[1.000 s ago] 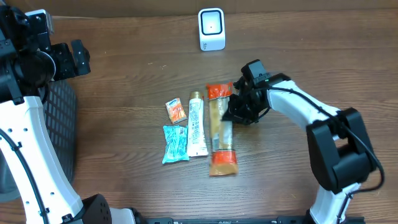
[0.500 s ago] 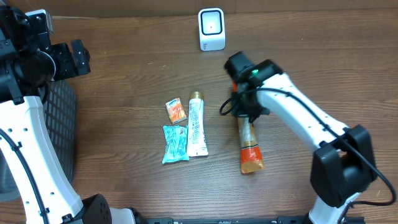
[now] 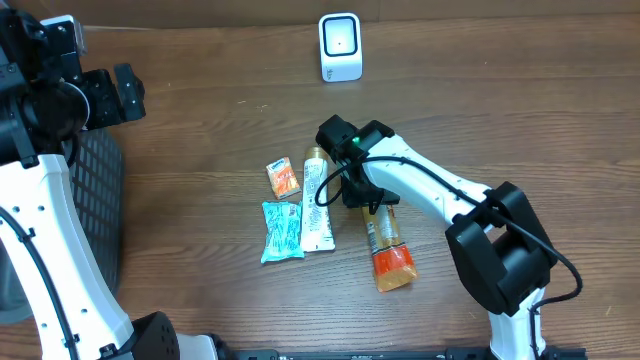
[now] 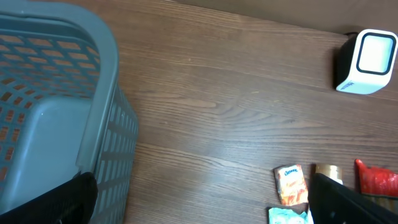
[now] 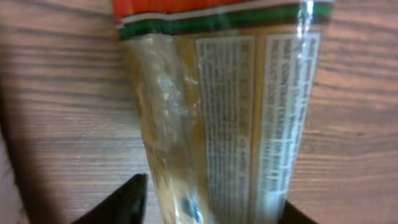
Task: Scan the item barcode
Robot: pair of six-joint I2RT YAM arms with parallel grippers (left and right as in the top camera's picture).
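Snack packet: long, crinkly clear film, orange ends, flat on wood-grain table, just right of white tube. Far left, grey plastic mesh basket; left gripper near it, fingers wide apart, empty. Small orange sachet and teal sachet left of tube. Right gripper over packet's upper end, black fingers spread, straddling it. White boxy scanner well apart.
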